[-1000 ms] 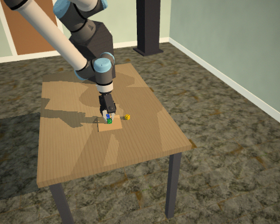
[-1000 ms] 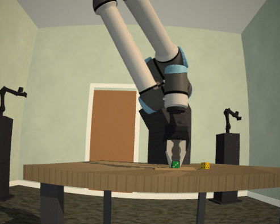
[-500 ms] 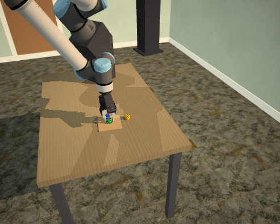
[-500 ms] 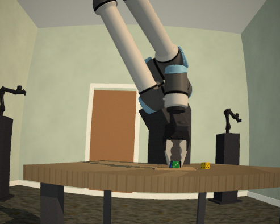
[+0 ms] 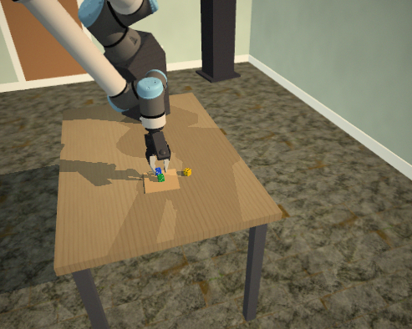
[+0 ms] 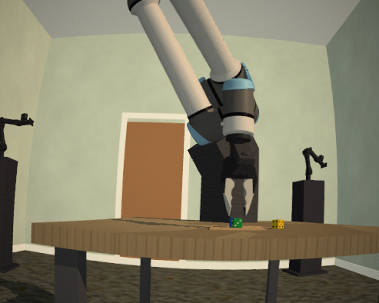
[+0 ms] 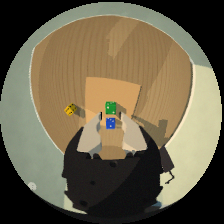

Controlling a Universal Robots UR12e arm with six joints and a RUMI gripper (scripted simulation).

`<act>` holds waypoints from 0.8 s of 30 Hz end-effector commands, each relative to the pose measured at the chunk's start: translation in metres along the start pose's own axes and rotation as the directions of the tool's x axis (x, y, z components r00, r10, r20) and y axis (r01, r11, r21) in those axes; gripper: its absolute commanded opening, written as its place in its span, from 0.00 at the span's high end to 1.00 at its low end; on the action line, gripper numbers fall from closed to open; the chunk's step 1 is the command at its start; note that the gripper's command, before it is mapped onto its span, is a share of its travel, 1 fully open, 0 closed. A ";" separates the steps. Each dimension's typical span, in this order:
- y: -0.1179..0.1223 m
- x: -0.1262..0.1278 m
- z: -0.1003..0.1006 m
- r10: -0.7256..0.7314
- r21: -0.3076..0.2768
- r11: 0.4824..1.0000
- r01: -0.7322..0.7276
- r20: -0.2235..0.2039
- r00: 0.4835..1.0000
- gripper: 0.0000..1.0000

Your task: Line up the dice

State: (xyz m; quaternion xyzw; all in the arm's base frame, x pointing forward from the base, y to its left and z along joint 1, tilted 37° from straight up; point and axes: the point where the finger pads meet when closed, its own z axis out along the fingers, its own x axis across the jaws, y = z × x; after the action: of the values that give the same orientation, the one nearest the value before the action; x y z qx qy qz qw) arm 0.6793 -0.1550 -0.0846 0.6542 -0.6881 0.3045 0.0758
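A blue die (image 5: 158, 170) (image 6: 231, 222) (image 7: 110, 123) sits flat on the tan mat (image 5: 171, 186) (image 7: 95, 90) near its edge towards the robot base. A green die (image 5: 160, 178) (image 6: 237, 222) (image 7: 111, 107) sits just beyond it on the mat, close to or touching it. A yellow die (image 5: 187, 171) (image 6: 277, 224) (image 7: 71, 109) lies on the bare table beside the mat. My gripper (image 5: 159, 167) (image 6: 239, 211) (image 7: 110, 112) points straight down over the blue die. Its fingers stand apart on either side of that die with a gap on each side, tips just above it.
The wooden table (image 5: 112, 234) (image 6: 141, 238) holds the mat near its middle. The robot's dark base block (image 5: 147, 50) stands at the far table edge. A dark pillar (image 5: 217, 37) and two pedestals with small arms (image 6: 1, 192) (image 6: 307, 200) stand off the table.
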 end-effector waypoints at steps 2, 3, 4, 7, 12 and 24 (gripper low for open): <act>0.000 0.000 -0.023 0.000 0.000 1.000 0.000 0.000 1.000 0.76; 0.000 0.000 -0.028 0.000 0.000 1.000 0.000 0.000 1.000 0.76; 0.000 0.000 -0.033 0.000 0.000 1.000 0.000 0.000 1.000 0.76; 0.000 0.000 -0.047 0.000 0.000 1.000 0.000 0.000 1.000 0.76; 0.000 0.000 -0.059 0.000 0.000 1.000 0.000 0.000 1.000 0.76; 0.000 0.000 -0.061 0.000 0.000 1.000 0.000 0.000 1.000 0.00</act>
State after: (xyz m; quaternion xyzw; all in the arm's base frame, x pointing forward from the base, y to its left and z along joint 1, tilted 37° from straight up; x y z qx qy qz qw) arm 0.6616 -0.1238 -0.0360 0.6542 -0.6882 0.3043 0.0759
